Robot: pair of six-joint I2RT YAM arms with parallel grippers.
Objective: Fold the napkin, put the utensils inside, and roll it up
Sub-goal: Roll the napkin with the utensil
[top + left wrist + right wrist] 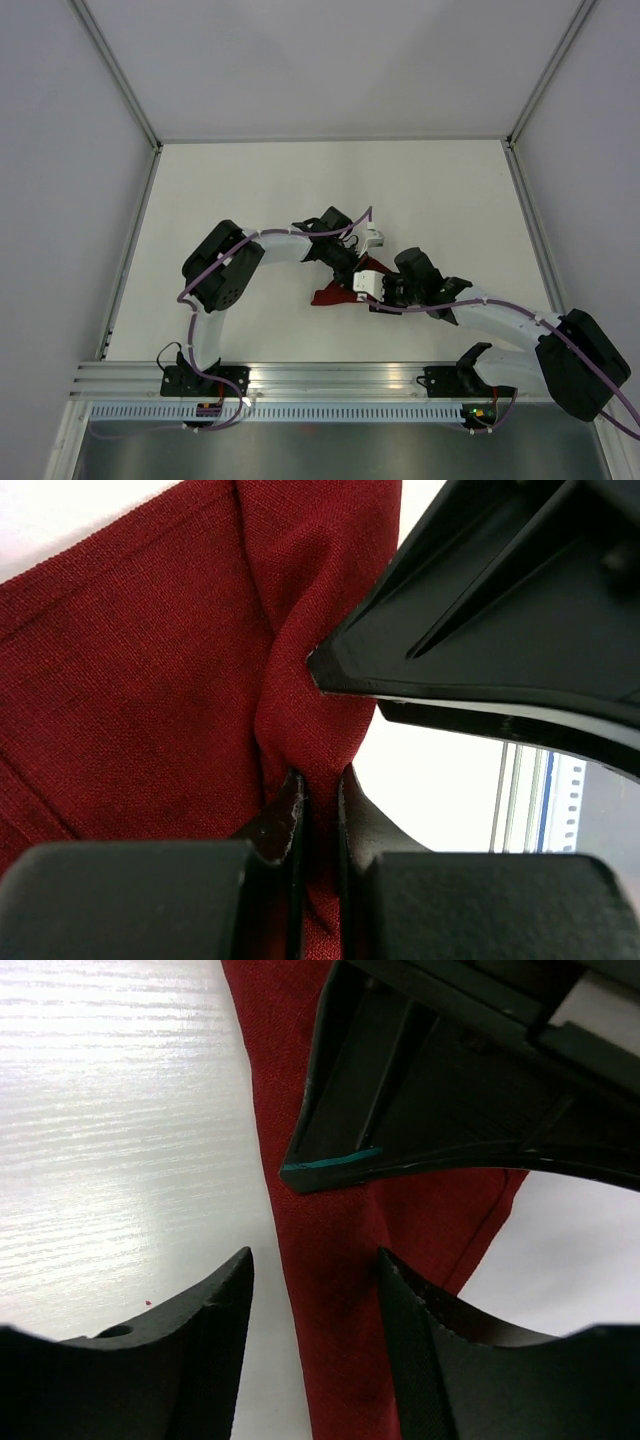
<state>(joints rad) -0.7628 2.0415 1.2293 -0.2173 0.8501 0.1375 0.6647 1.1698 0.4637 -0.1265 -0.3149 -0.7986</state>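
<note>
The dark red napkin (330, 294) is bunched up in the middle of the white table, mostly hidden under both arms. My left gripper (320, 790) is shut on a pinched fold of the napkin (150, 680). My right gripper (315, 1290) is open, its jaws set either side of a narrow strip of the napkin (345, 1290) without closing on it. Each gripper's finger shows in the other wrist view, close above the cloth. No utensils are in view.
The white table (260, 190) is walled by grey panels with metal rails at left and right. An aluminium rail (330, 378) runs along the near edge by the arm bases.
</note>
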